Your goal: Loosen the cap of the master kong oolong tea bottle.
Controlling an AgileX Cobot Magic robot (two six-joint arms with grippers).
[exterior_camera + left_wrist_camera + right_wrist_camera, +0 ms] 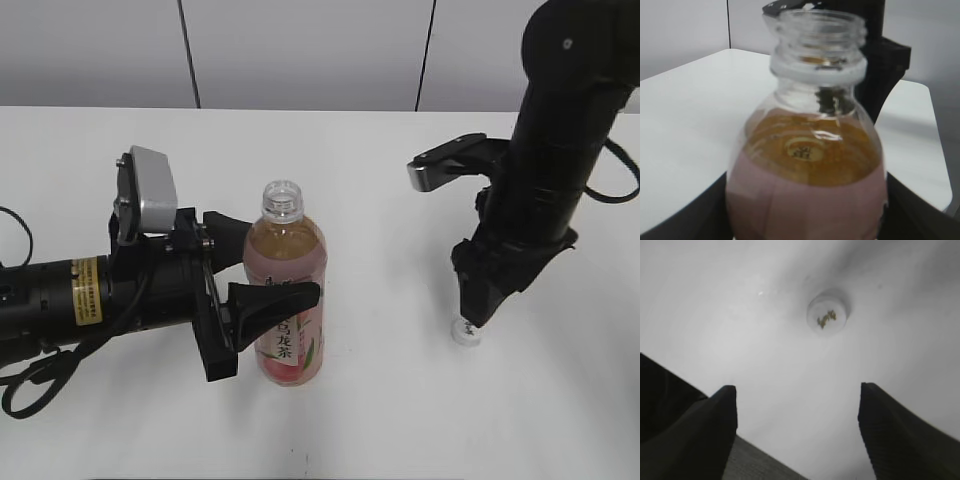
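— Where's the cap (466,335) gone? The neck's bare.

— Down on the table (400,400), lying flat just under the right gripper (473,318), logo side up. Through that arm's own camera the cap (827,315) sits a little ahead of the two dark fingers (705,432), which stand wide apart with nothing between them. I'd say it's been let go there on purpose, well clear of the bottle.

— And the master kong oolong tea bottle (285,290) itself?

— Upright, between the jaws of the left gripper (262,262), one finger behind its shoulder, the other across the pink label in front. They're clamped on the body, which I take to be the whole point: something has to stop it from spinning or tipping while the top is worked.

— Full, is it?

— Nearly. From the left wrist you see the open threaded mouth (816,30) and the amber tea just below the shoulder. So an open bottle, held steady; if that grip slackens carelessly, it could spill.

— So the job's done?

— Looks more than done to me: off entirely, not merely loosened.
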